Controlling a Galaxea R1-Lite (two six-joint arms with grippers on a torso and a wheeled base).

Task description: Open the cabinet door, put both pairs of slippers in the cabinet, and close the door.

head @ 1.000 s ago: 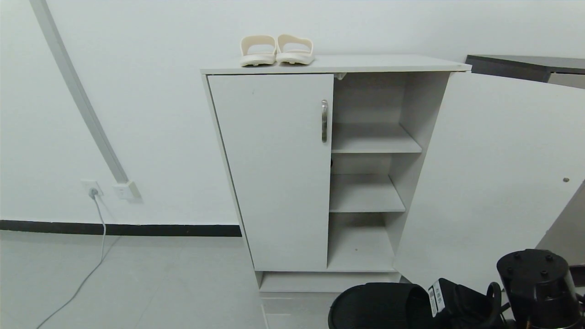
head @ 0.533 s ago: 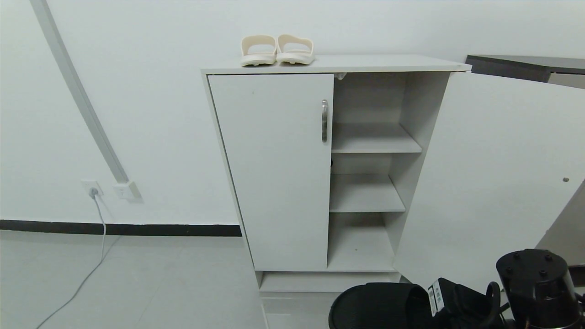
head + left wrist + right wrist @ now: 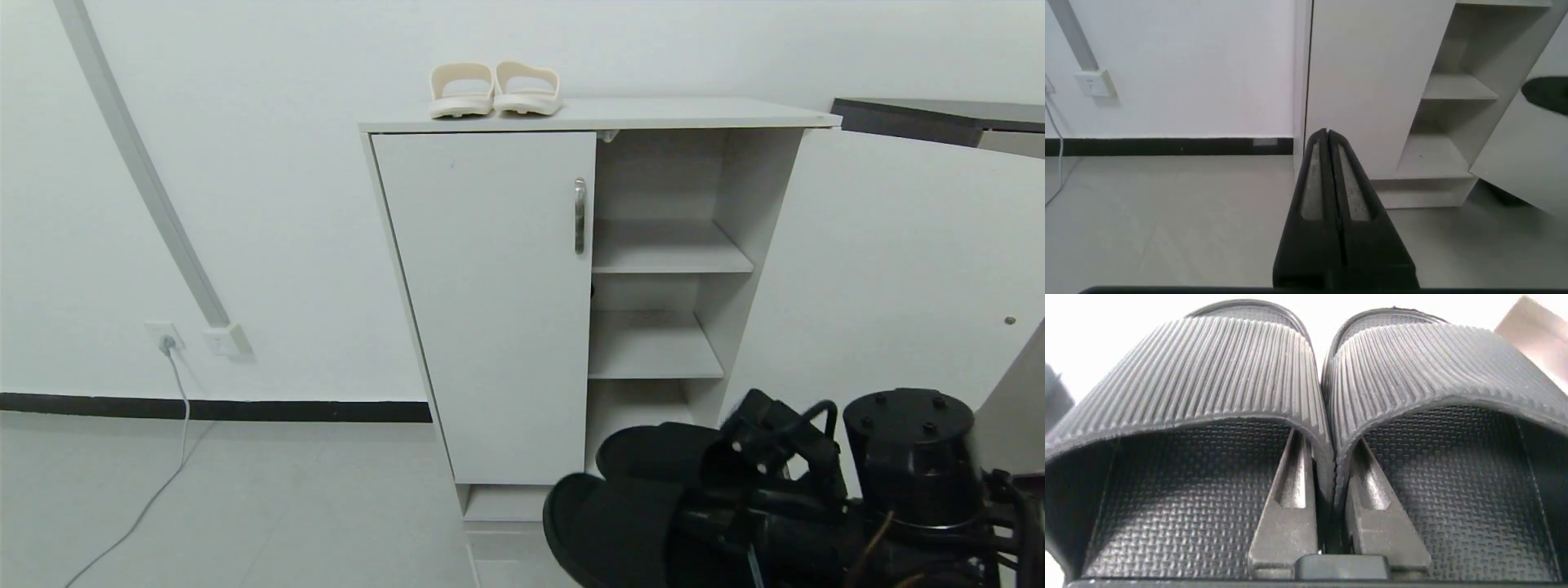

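A white cabinet (image 3: 490, 327) stands against the wall, its left door shut and its right door (image 3: 882, 310) swung wide open, baring three shelves (image 3: 653, 347). A cream pair of slippers (image 3: 495, 88) rests on the cabinet top. My right gripper (image 3: 1328, 457) is shut on the black slippers (image 3: 1208, 384), pinching the two inner strap edges together. In the head view the black slippers (image 3: 629, 506) hang low in front of the bottom compartment. My left gripper (image 3: 1327, 139) is shut with nothing in it, low over the floor, left of the cabinet opening.
A wall socket with a grey cable (image 3: 163, 339) and a slanted conduit sit on the wall to the left. A dark desk top (image 3: 939, 114) shows behind the open door. Bare floor (image 3: 245, 506) lies left of the cabinet.
My right arm has risen and moved left toward the cabinet opening, carrying the black slippers up with it. The cabinet and cream slippers have not moved.
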